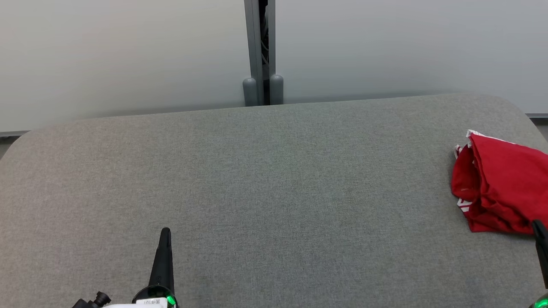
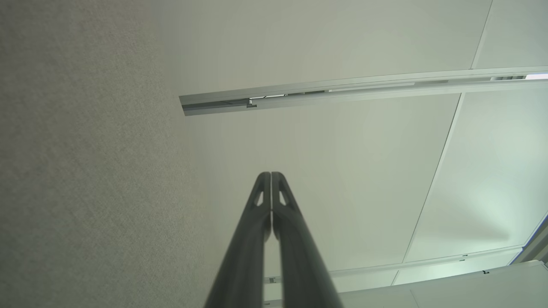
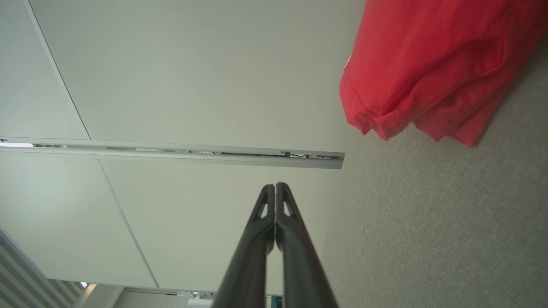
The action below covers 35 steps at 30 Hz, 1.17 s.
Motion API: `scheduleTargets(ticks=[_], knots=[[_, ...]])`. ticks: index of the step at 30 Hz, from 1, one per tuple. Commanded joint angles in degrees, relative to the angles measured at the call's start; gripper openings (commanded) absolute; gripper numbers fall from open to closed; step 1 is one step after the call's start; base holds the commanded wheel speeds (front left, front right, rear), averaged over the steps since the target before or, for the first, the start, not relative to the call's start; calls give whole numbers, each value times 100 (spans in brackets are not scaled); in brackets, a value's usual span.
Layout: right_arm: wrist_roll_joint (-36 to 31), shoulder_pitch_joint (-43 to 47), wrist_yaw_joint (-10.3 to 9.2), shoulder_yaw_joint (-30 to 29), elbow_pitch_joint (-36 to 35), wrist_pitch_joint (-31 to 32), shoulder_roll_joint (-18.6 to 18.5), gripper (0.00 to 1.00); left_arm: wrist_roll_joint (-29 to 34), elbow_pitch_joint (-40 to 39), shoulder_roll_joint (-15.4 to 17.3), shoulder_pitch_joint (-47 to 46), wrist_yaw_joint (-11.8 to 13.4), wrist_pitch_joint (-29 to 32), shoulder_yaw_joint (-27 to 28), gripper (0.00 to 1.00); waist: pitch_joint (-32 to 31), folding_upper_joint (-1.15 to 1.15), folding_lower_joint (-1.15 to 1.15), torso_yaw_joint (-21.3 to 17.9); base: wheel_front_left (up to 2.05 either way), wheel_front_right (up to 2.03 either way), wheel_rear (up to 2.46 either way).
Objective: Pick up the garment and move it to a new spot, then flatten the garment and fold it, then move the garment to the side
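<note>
The garment [image 1: 501, 184] is a red cloth with bits of white trim at its left and far edges. It lies in a loosely folded, rumpled heap at the far right of the table [image 1: 274, 179], and its right part runs out of the head view, so its full outline cannot be told. It rests on the grey, fabric-like top close to the far edge, with nothing gripping it. Just nearer than the heap, at the right edge of the head view, the right gripper [image 1: 538, 226] rises with its dark tip close to the heap's near edge; whether it touches the cloth cannot be told from there. In the right wrist view its two long fingers [image 3: 250, 256] are pressed together along their length, clenched on nothing, and the red folds sit in the upper right corner of that view, apart from the fingertips. The left gripper [image 1: 165, 233] stands well apart from the garment, at the near left of the table, pointing toward the far side. The left wrist view shows its fingers [image 2: 295, 256] likewise closed tip to tip and empty, beside the grey surface. A green light glows at the base of each gripper. Beyond the table's rounded far edge stand pale wall panels [image 1: 128, 55], joined by a grey post [image 1: 256, 51] with a dark gap — two short grey cylinders [image 1: 249, 90] at its foot.
</note>
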Motion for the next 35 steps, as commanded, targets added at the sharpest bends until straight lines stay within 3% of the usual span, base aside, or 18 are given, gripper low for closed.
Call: scheduleTargets(ticks=[1,35], knots=[[24,-52,2,-11,-6,13,-54,0,-8,-21,8,35,-30,-5,5,0,0,0,0,0,0,0,0],[30,-50,2,-6,-6,8,-54,0,-8,-22,8,35,-30,-7,4,0,0,0,0,0,0,0,0]])
